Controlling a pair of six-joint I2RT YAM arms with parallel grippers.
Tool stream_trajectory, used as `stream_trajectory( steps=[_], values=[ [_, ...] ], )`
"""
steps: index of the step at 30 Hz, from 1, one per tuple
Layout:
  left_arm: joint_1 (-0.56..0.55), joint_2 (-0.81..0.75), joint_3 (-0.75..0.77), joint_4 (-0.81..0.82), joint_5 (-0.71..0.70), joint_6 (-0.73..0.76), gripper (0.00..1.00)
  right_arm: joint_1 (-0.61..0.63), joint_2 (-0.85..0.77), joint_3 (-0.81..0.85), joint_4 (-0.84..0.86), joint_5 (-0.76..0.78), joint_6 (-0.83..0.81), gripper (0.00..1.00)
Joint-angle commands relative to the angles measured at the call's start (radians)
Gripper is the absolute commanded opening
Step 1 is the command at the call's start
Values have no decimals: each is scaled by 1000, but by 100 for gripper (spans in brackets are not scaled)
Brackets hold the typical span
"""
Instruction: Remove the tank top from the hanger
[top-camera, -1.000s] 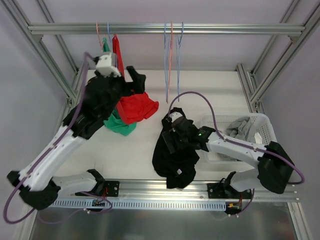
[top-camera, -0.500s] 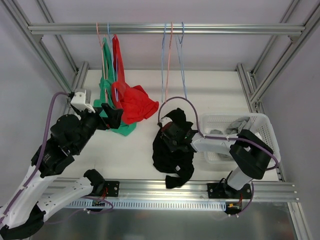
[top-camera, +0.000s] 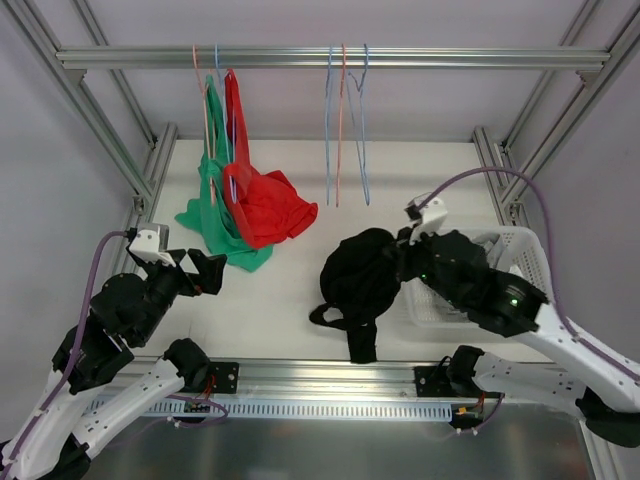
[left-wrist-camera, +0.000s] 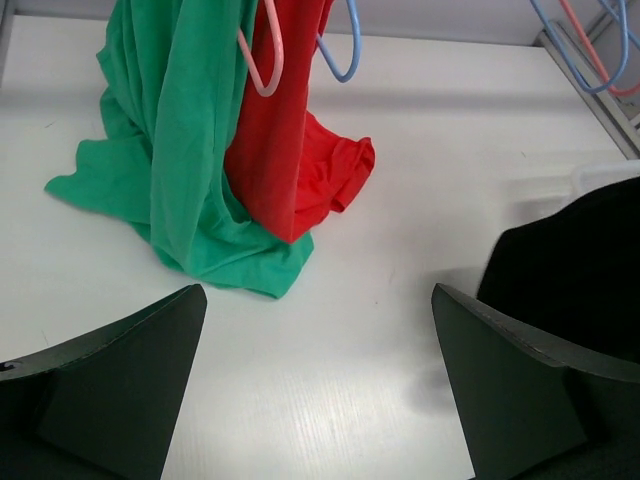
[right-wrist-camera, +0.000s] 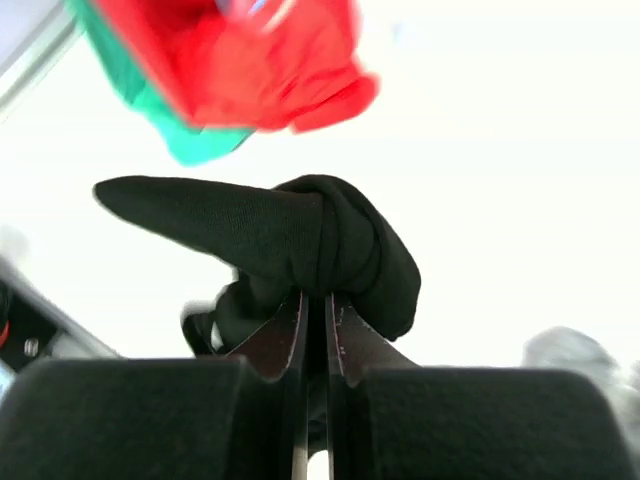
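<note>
Seen from above, the black tank top (top-camera: 360, 275) is bunched over the table (top-camera: 440, 180), off any hanger, at the 9 o'clock side of a white basket (top-camera: 520, 240). The right wrist view shows the right gripper (right-wrist-camera: 316, 305) with its jaws pinched almost closed on a fold of the top. The left wrist view shows the left gripper (left-wrist-camera: 318, 292) with jaws spread wide and empty, facing a green garment (left-wrist-camera: 170, 150) and a red garment (left-wrist-camera: 290, 150) at 12 o'clock.

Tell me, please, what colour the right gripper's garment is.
Bunched tank top: black, clearest in right wrist view.
</note>
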Motion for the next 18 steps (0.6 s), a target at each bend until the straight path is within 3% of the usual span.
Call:
stream_trajectory(
  steps=[1, 4, 8, 12, 18],
  values=[
    [9, -1, -10, 2, -50, 13, 99, 1, -89, 131, -255, 240, 29, 0],
    [9, -3, -15, 2, -54, 11, 99, 2, -138, 251, -403, 338, 8, 0],
    [9, -6, -16, 4, -62, 11, 99, 2, -147, 400, -467, 457, -65, 0],
    [9, -6, -21, 4, -63, 9, 99, 1, -97, 609, -489, 555, -165, 0],
    [9, -15, -20, 4, -47, -3, 99, -21, 37, 777, -474, 737, -305, 0]
  ],
)
